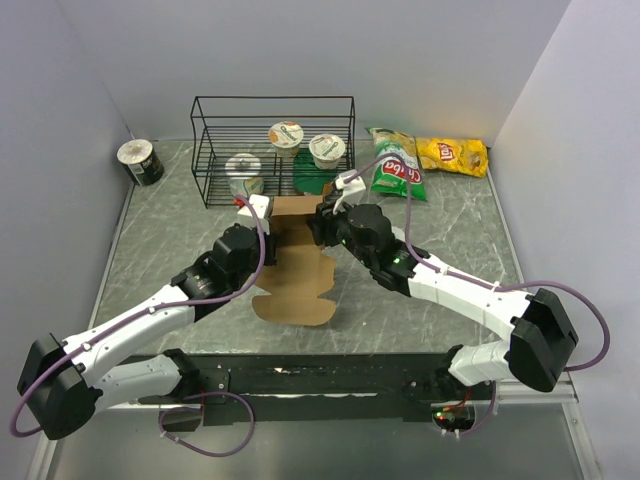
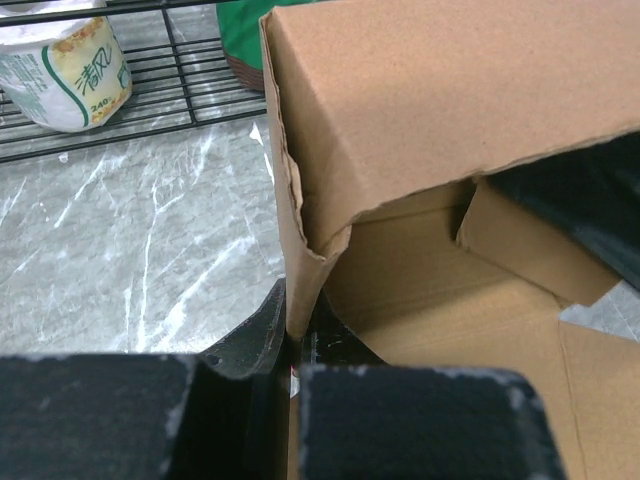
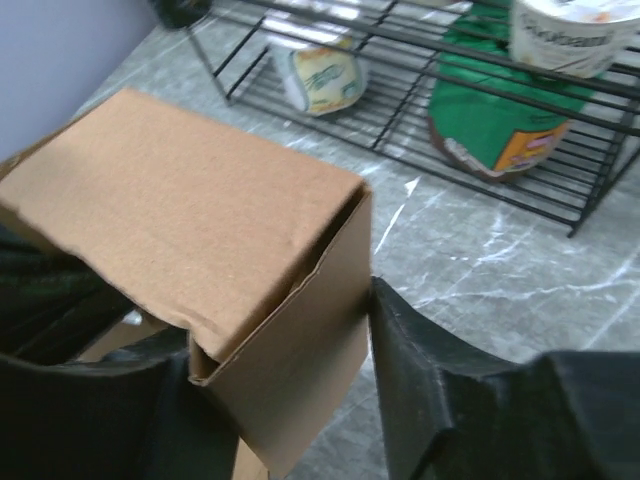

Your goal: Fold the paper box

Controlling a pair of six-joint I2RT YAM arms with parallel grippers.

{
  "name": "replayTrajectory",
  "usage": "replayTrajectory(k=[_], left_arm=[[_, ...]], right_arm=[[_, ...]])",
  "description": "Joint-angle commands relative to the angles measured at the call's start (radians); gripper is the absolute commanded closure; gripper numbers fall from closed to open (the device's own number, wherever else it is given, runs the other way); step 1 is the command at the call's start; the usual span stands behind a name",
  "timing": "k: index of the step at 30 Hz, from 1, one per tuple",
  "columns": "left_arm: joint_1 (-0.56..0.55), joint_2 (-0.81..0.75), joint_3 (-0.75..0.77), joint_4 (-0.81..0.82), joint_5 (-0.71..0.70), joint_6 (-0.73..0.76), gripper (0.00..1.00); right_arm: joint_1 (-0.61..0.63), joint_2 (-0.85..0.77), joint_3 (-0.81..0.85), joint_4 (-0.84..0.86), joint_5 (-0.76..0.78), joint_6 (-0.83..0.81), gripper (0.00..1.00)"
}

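On the paper box (image 2: 420,100), left pincer (image 2: 291,352) pinches, right pincer (image 3: 290,365) straddles half-open.

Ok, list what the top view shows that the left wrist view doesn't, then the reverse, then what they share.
Only the top view: the left arm and right arm whole, the green chip bag, the yellow chip bag, and the flat unfolded end of the paper box.
Only the left wrist view: the left gripper pinching the box's side wall, and a small flap inside.
Both: the box, the wire rack, a white tissue roll on it, and the marble table.
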Motion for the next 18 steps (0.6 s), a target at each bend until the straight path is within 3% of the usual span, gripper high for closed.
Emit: replayTrajectory(k=[1, 5, 13, 18], left_arm=[[-0.005, -0.022, 0.029, 0.012, -0.007, -0.019, 0.99], [-0.005, -0.019, 0.027, 0.014, 0.006, -0.025, 0.99], [-0.007, -0.02, 0.035, 0.012, -0.019, -0.019, 0.99], [-0.005, -0.022, 0.04, -0.014, -0.048, -0.01, 0.99]], right_arm=[[-0.025, 0.003, 0.059, -0.013, 0.218, 0.021, 0.52], [-0.023, 0.022, 0.067, -0.004, 0.285, 0.018, 0.63], [-0.006, 0.085, 0.091, 0.022, 0.417, -0.048, 0.75], [-0.003, 0.111, 0.088, 0.019, 0.5, -0.099, 0.87]])
